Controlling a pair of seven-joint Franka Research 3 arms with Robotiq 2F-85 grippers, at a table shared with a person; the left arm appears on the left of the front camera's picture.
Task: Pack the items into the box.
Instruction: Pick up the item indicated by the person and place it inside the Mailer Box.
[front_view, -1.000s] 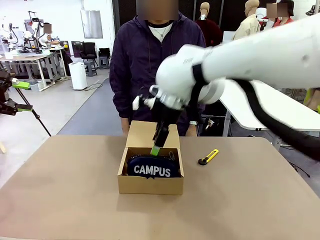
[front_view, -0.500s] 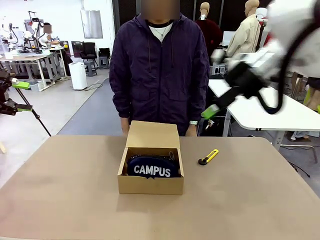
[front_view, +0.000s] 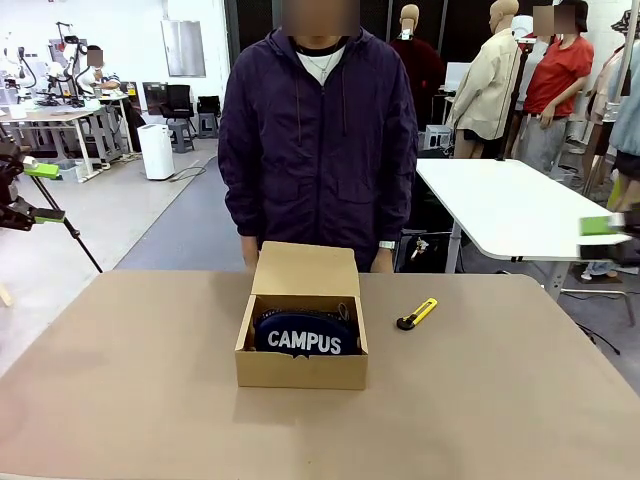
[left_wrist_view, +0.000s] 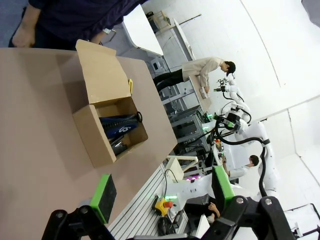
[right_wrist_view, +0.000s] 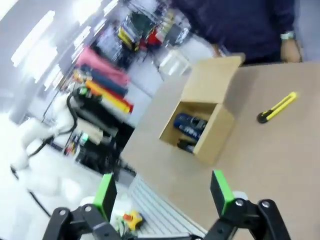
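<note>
While the utility knife (front_view: 417, 314) lies loose on the tabletop (front_view: 140, 400), at about 3 o'clock of the box (front_view: 301, 370) and apart from it, packing is judged incomplete. Its long axis runs from 8 o'clock, black end, to 2 o'clock, yellow end. The right gripper (right_wrist_view: 163, 194), jaws wide and empty, hangs high off the right side, with the knife at about 3 o'clock in its wrist view; that arm is judged nearer. The left gripper (left_wrist_view: 162, 192) is likewise wide and empty. The navy pouch (front_view: 303, 337), lettered CAMPUS, sits in the box, lid up.
</note>
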